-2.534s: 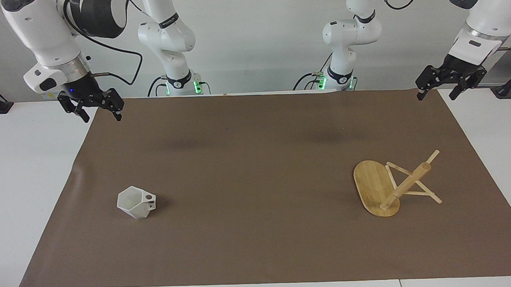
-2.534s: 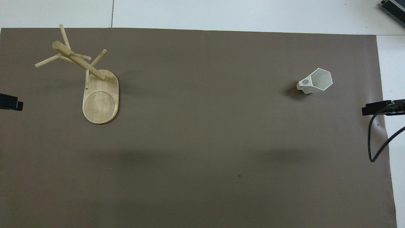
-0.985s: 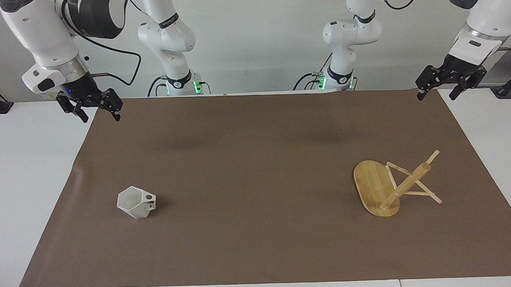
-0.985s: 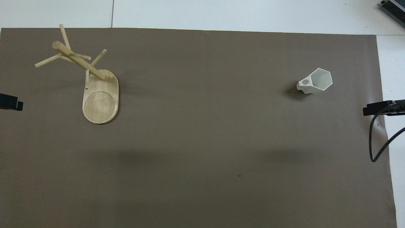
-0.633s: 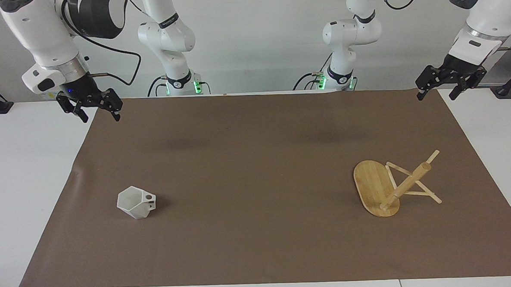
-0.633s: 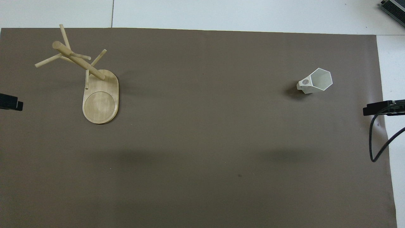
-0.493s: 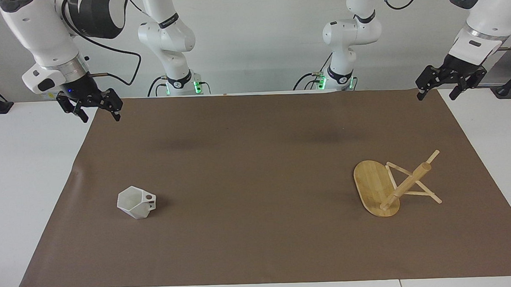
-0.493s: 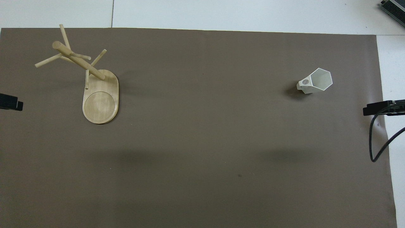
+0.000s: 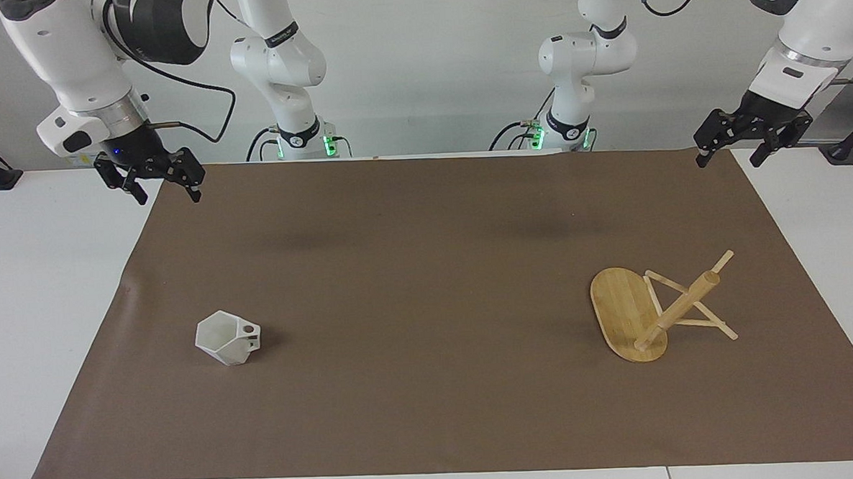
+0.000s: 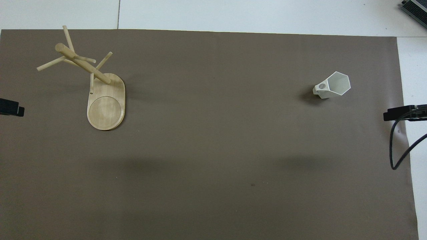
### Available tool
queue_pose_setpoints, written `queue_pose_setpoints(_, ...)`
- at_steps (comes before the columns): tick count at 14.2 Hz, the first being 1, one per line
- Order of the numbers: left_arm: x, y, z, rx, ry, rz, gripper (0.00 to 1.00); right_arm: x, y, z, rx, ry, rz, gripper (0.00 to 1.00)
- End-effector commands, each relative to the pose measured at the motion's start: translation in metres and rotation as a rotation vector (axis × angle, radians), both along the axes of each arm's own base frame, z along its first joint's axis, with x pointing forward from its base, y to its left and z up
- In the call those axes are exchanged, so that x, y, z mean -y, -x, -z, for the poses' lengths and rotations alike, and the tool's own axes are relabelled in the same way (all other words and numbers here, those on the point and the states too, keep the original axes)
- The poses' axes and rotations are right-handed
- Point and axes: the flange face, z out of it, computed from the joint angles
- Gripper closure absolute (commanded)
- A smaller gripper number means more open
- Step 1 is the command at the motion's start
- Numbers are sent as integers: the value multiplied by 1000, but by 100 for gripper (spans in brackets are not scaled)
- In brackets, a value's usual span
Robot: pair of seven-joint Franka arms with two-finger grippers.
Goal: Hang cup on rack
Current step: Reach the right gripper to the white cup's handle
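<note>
The white faceted cup stands opening up on the brown mat toward the right arm's end, its pierced handle pointing to the table's middle. The bamboo rack sits toward the left arm's end. It stands upright: its base lies flat on the mat and its post and pegs rise above it. My right gripper hangs open and empty over the middle of the mat's edge at the right arm's end, well away from the cup. My left gripper hangs open and empty by the middle of the mat's edge at the left arm's end.
The brown mat covers most of the white table. A black cable loops down by the right gripper's tip. Only the left gripper's tip shows in the overhead view.
The right gripper has drifted very slightly outward toward its end of the table. The cup, the rack and the left arm have not moved.
</note>
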Motion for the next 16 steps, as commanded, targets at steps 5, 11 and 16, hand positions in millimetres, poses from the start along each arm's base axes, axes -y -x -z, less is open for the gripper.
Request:
queue_pose_setpoints(5, -1, 7, -1, 3, 6, -10, 0, 25, -50, 88, 23, -26, -23, 0)
queue_pose_setpoints(11, -1, 7, -1, 3, 6, -10, 0, 27, -88, 150, 102, 6, -47, 0)
queue_pose_setpoints(16, -1, 7, -1, 3, 6, -10, 0, 19, -108, 168, 167, 9, -53, 0)
